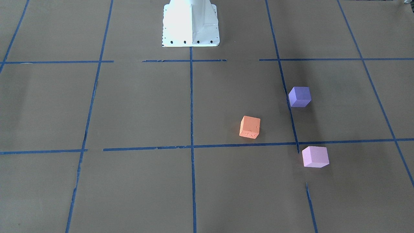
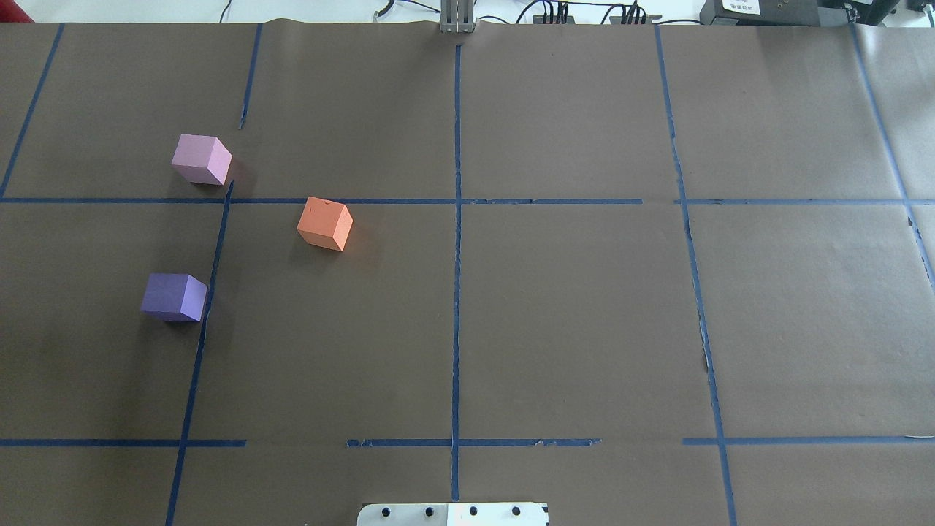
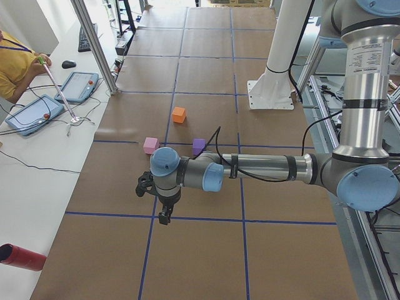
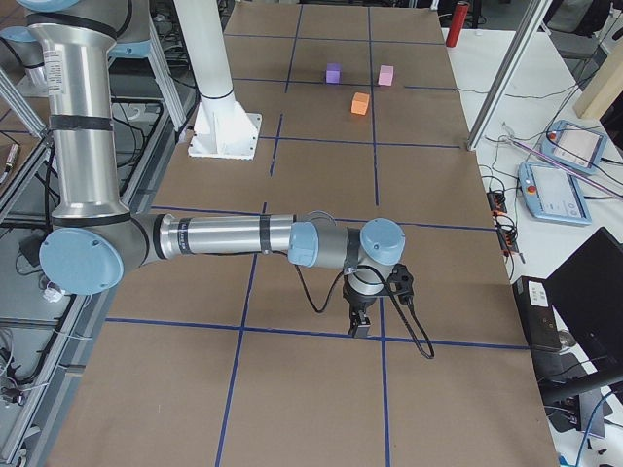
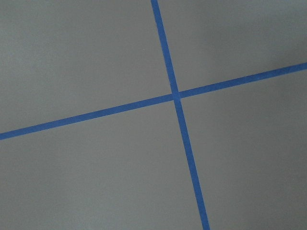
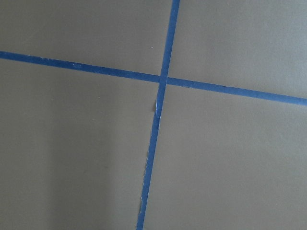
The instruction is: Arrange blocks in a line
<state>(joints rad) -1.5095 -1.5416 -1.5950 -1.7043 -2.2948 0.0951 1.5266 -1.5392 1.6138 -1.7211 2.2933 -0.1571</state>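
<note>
Three cubes sit apart on the brown paper on the robot's left half of the table. The orange block (image 2: 325,223) (image 1: 249,127) is nearest the centre line. The violet-blue block (image 2: 174,297) (image 1: 299,96) is nearer the robot. The light pink block (image 2: 201,159) (image 1: 315,156) is farthest from the robot. My left gripper (image 3: 164,217) points down beyond the table's left end region, well away from the blocks. My right gripper (image 4: 360,329) points down far off at the right end. Both show only in side views, so I cannot tell whether they are open or shut. Both wrist views show only paper and tape.
Blue tape lines (image 2: 457,219) divide the brown paper into a grid. The white robot pedestal (image 1: 190,26) stands at mid-table on the robot's side. An operator with tablets (image 3: 25,112) sits along the far side. A red cylinder (image 3: 22,257) lies at the table's left end.
</note>
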